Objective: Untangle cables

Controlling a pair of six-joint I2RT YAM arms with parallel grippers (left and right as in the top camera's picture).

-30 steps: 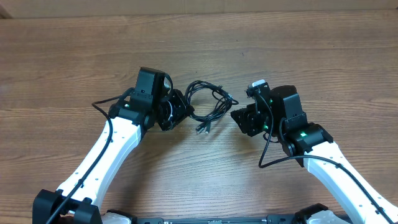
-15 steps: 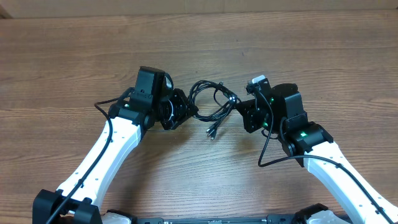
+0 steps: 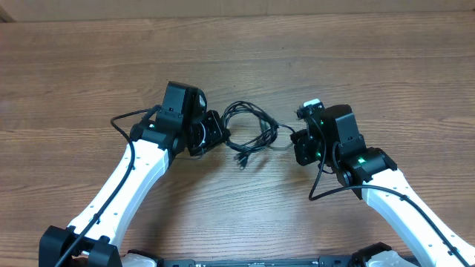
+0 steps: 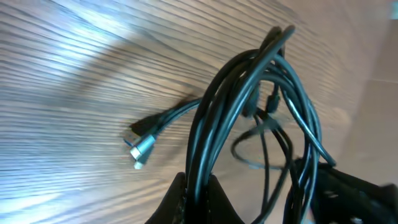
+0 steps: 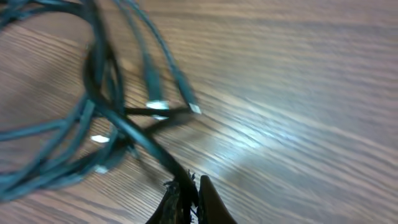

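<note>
Here, nearest the wrist cameras, the black two-finger left gripper [image 3: 221, 136] is pressed together on several looped strands of the thin black flexible cables [image 3: 252, 124], and the black right gripper [image 3: 297, 139] is pinched on one strand (a silver plug end [image 4: 138, 148] hangs loose). Beyond, the bundle is spanned between both grippers over the brown wooden table [image 3: 237, 44].

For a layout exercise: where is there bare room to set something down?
Free: the table along its far edge and at either end. Crowded: the centre, where cables stretch between left end effector and right end effector.
</note>
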